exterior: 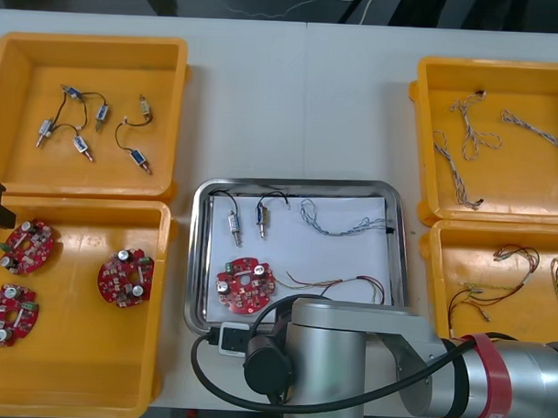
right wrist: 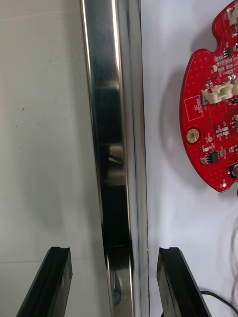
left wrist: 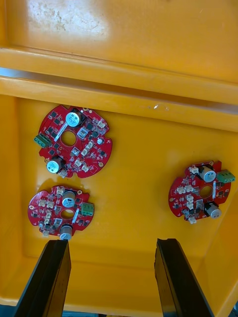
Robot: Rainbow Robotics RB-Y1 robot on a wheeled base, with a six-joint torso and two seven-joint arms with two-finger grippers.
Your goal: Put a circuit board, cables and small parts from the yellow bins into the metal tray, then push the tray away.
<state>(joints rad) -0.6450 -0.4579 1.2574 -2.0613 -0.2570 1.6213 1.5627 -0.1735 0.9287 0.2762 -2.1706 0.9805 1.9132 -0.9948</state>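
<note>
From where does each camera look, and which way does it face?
Front view: above the arms, steeply down at the table; right arm shows.
Right wrist view: on that wrist, facing the rim of the metal tray; open right claw straddles it.
Left wrist view: on that wrist, facing into a yellow bin; open left claw shows.
Shared: front and right wrist views show the same circuit board.

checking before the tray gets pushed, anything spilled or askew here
Nothing stands out. The metal tray sits square between the yellow bins, with the circuit board, small metal parts and both cables lying inside it. The right gripper, open, straddles the tray's near rim; the left gripper hangs open over the board bin.
</note>
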